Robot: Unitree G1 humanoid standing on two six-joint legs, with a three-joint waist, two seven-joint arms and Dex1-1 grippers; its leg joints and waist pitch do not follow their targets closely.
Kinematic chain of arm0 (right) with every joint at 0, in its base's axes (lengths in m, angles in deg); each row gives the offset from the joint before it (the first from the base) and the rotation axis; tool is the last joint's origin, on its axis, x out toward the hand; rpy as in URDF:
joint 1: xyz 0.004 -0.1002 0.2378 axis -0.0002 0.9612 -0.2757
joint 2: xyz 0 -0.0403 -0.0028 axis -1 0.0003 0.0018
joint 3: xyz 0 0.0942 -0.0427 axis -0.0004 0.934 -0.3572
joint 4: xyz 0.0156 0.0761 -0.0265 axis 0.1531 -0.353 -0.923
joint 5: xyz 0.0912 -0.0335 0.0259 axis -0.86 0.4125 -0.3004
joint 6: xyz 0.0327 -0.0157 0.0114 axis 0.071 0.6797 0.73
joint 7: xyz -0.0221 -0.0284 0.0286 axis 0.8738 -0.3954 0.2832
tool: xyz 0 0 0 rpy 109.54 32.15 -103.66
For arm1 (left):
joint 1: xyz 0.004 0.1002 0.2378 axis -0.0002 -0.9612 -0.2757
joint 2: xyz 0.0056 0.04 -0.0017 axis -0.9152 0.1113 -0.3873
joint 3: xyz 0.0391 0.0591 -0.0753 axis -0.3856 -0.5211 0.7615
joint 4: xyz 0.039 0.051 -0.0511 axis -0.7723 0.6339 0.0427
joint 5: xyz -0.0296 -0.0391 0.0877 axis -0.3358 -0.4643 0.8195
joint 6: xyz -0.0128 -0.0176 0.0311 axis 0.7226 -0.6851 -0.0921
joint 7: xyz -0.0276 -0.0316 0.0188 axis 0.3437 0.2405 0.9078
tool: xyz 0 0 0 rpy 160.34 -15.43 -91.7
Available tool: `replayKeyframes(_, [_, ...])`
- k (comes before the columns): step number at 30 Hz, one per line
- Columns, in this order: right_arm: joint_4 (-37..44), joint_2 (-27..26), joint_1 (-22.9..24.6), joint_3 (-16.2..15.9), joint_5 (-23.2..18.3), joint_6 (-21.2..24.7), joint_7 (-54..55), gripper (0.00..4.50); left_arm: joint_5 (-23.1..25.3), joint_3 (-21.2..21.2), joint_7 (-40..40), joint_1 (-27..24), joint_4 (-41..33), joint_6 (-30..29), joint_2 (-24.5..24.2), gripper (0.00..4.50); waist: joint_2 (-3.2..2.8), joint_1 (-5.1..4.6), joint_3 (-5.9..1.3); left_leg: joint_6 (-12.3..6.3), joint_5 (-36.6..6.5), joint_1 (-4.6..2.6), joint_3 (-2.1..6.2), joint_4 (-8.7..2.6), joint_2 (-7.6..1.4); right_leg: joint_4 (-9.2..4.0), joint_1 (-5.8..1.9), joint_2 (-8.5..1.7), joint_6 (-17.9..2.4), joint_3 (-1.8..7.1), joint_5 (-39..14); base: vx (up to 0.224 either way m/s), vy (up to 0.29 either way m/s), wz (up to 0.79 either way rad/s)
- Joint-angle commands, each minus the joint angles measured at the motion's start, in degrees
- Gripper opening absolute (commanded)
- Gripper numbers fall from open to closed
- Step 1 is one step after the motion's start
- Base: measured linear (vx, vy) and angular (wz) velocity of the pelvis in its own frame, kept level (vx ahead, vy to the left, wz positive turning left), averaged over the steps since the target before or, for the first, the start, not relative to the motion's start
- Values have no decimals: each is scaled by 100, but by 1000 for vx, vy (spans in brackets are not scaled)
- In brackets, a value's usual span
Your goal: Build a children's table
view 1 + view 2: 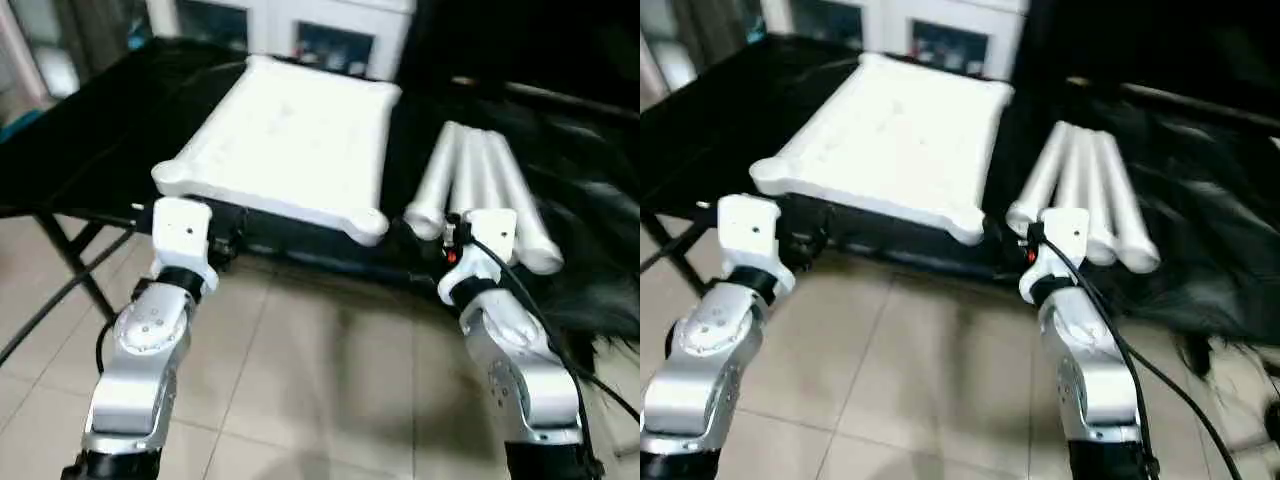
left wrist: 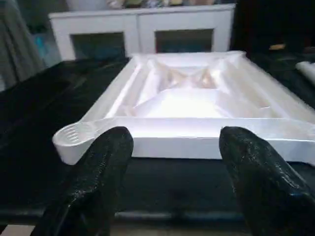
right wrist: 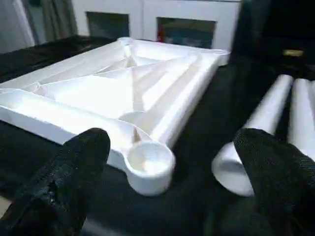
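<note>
The children's table lies in parts on the black cloth. Its white square top [image 1: 290, 140] rests upside down, ribbed underside up, with round sockets at the corners. Several white tube legs [image 1: 480, 185] lie side by side just right of it. My left gripper [image 2: 176, 136] hovers open, level with the top's near edge by its near left corner socket [image 2: 74, 137], holding nothing. My right gripper [image 3: 175, 142] is also open and empty. It faces the gap between the near right corner socket [image 3: 147, 164] and the nearest leg end [image 3: 231, 169].
The black-draped work table [image 1: 100, 130] ends just ahead of my wrists, with tiled floor [image 1: 320, 380] below. A white cabinet with glass doors [image 1: 300, 30] stands behind. A black cable [image 1: 1120, 350] runs along my right forearm. A dark table strut [image 1: 70, 260] slants down at the left.
</note>
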State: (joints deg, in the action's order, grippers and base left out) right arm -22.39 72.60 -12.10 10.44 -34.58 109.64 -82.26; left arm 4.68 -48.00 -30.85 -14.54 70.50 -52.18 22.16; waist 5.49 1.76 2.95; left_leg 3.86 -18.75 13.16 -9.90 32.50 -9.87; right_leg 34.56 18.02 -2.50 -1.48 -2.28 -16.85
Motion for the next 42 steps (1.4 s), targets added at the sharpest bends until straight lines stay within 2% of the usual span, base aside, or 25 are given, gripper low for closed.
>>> replayKeyframes(1, [-72, 64, -52, 53, -16, 92, 33, 450, 63, -28, -26, 27, 100, -76, 17, 332, -191, -284, -471, -1902, 2646, -965, 590, -156, -256, 316, 544, 12, -735, -137, 1192, 223, -43, 4])
replayKeyframes(2, [-76, 64, -54, 55, -28, 99, 41, 450, 64, -19, -17, 48, 133, -74, 2, 332, -104, -446, -470, -2619, 3306, -1245, 1064, -135, -625, 528, 1097, -366, -78, -106, -54, 117, -61, -32])
replayKeyframes(3, [-83, 59, -55, 68, -43, 113, 48, 450, 65, -20, -19, 70, 157, -77, -11, 332, 55, -453, -410, -1639, 2865, -1221, 590, -59, -402, 406, 1170, -559, -348, 42, 37, 117, -61, -32])
replayKeyframes(4, [-92, 54, -56, 84, -51, 121, 46, 450, 62, -28, -28, 81, 167, -80, -17, 332, 167, -325, -364, -1228, 2169, -857, 178, -15, 97, 158, 749, -512, -664, 166, 283, 58, -35, -51])
replayKeyframes(5, [-94, 63, -59, 93, -44, 119, 36, 450, 49, -23, -30, 108, 193, -78, -25, 332, 354, 203, -284, -856, -260, 102, -150, 906, 837, -399, -482, -774, -2073, 1472, -458, 141, 63, -32])
replayKeyframes(6, [-92, 75, -61, 95, -31, 112, 30, 450, 39, -18, -30, 126, 211, -74, -30, 332, 278, 430, -285, -258, -703, 542, 181, 1518, 644, -379, -786, -1012, -3537, 1914, 297, 141, 63, -32])
replayKeyframes(8, [-84, 86, -65, 109, -14, 96, 29, 450, 53, -30, -28, 148, 249, -58, -41, 332, 204, 556, -323, 923, -222, 1299, 647, 1801, 355, 6, -1091, -832, -3497, 2052, 3172, 137, 113, -53])
replayKeyframes(10, [-77, 117, -56, 116, 10, 89, 37, 450, 60, -36, -5, 169, 285, -32, -38, 332, 31, 532, -348, 697, 858, 1493, 1009, 1044, 41, 96, -838, -653, -2475, 1193, 4677, -125, 73, -49])
replayKeyframes(12, [-74, 137, -53, 124, 8, 82, 35, 450, 76, -40, 10, 182, 298, -29, -44, 332, -834, 162, -227, 561, 862, 603, 1321, -258, 110, 759, 134, 483, -817, -104, 387, -235, 44, -32])
replayKeyframes(13, [-76, 150, -52, 133, -1, 78, 36, 450, 70, -31, 26, 189, 306, -23, -49, 332, -615, 77, -387, -112, -11, 416, 1604, -256, -516, 1170, 184, 221, -141, -131, -1033, 62, 77, -5])
replayKeyframes(17, [-59, 167, -25, 159, -11, 86, 65, 450, 63, -35, 54, 209, 320, -22, -75, 332, -406, 55, -293, -1973, -266, 218, 1287, -280, -312, 985, 609, 38, 482, -115, 77, 156, 52, 4])
replayKeyframes(19, [-33, 113, 13, 183, -38, 125, 51, 450, 56, -82, 70, 221, 336, -10, -119, 332, -211, -12, -210, -2228, -906, 330, 998, -455, -249, 546, 552, -157, 222, 50, 525, 133, -26, -4])
replayKeyframes(20, [-26, 101, 20, 185, -48, 130, 48, 450, 53, -85, 76, 224, 339, -7, -122, 332, -25, -61, -180, -1374, -1786, 61, 346, -468, -345, 142, 525, -277, -209, 172, 83, 169, -122, -19])
replayKeyframes(21, [-3, 85, 43, 180, -64, 145, 40, 450, 54, -96, 96, 233, 351, 5, -132, 332, 143, 170, -105, -714, -1918, 71, -172, 425, 343, -761, 373, -418, -416, 882, -2879, 169, -122, -19])
replayKeyframes(24, [87, 97, 123, 160, -56, 148, 74, 450, 51, -121, 166, 231, 344, 11, -129, 332, 147, 565, -232, 53, -175, 810, 379, 943, 517, -553, -700, -440, -1140, 1864, -2836, 215, -79, -50])
replayKeyframes(27, [266, 131, 282, 194, -78, 169, 110, 450, 98, -222, 254, 179, 324, 24, -151, 332, -261, 668, -160, 462, 10, 541, 654, 459, 469, -569, -434, 417, -768, 2064, -540, 176, -4, -29])
replayKeyframes(28, [336, 132, 355, 231, -97, 177, 108, 450, 111, -282, 280, 142, 304, 31, -162, 332, -408, 546, -172, 484, 171, 285, 707, 5, 295, -378, -212, 737, -155, 1755, -485, 160, 103, -36])
replayKeyframes(29, [336, 132, 355, 231, -97, 177, 108, 450, 111, -282, 280, 142, 304, 31, -162, 332, -670, 246, -286, 225, 197, -423, 1184, -396, -656, 805, 858, 457, 559, 674, -1031, 192, 118, -35])
replayKeyframes(30, [395, 133, 419, 265, -126, 182, 95, 450, 124, -334, 299, 110, 280, 37, -170, 332, -517, 296, -447, 358, 1230, -546, 1094, -230, -875, 1076, 1015, 30, 489, 125, -663, 192, 118, -35])
replayKeyframes(34, [498, 294, 540, 265, -124, 243, -69, 450, 29, -436, 335, -11, 83, 10, -81, 332, -367, -39, -429, -518, 4184, -459, 720, -69, 203, 369, 1117, -58, 81, -292, 1452, 187, 66, 3])
replayKeyframes(35, [462, 341, 463, 240, -140, 259, -147, 450, -18, -427, 369, -9, 86, -1, -75, 332, -189, -103, -451, -805, 3326, -357, 386, 180, 693, -103, 823, -266, -421, -96, 2224, 120, -30, 14])
replayKeyframes(36, [430, 390, 367, 222, -203, 264, -254, 450, -86, -422, 460, -27, 96, 32, -77, 332, -34, 215, -420, -903, 1022, 533, 412, 859, 737, -485, -167, -1393, -1823, 988, 2317, 120, -30, 14])
replayKeyframes(37, [415, 410, 310, 220, -251, 254, -324, 450, -118, -428, 519, -37, 106, 72, -95, 332, 19, 231, -491, -775, 649, 683, 524, 984, 579, -420, -342, -1463, -2372, 1148, 3030, 111, -7, 16])
replayKeyframes(40, [364, 534, 176, 192, -342, 215, -583, 450, -106, -490, 692, -21, 176, 203, -246, 350, -174, 196, -419, -176, 2293, 828, 706, 423, 328, 52, -116, -745, -2007, 393, 7061, -22, -77, -2])
replayKeyframes(42, [259, 897, 26, 127, -525, 165, -1171, 450, -438, -494, 1321, -35, 174, 166, -457, 360, -553, 22, -334, 18, 2544, 831, 608, 4, -13, -15, 76, -138, -1101, 40, 3224, -195, -99, -10])
